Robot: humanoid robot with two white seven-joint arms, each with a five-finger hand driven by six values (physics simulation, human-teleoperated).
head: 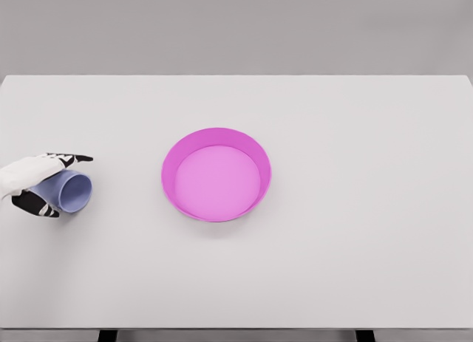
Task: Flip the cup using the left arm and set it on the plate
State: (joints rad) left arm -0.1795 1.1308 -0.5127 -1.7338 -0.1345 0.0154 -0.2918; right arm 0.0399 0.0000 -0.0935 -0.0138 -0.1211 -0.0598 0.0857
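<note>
Left robot hand (37, 183) at frame's left edge, fingers wrapped above and below the blue cup (68, 191). Counter (355, 268) carries a pink plate (216, 174) at centre, well right. Cup lies sideways, mouth toward plate.

Bright, even light (faint shadows)

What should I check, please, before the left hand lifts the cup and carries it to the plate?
1. Left hand around the blue cup, fingers above and below: ok.
2. Grip firm enough to lift: cannot tell.
3. Cup upright: not ok, it lies on its side, mouth toward the plate.
4. Pink plate holds nothing: ok.
5. Table between cup and plate free of obstacles: ok.
6. Right arm out of the way: ok, not in view.
</note>
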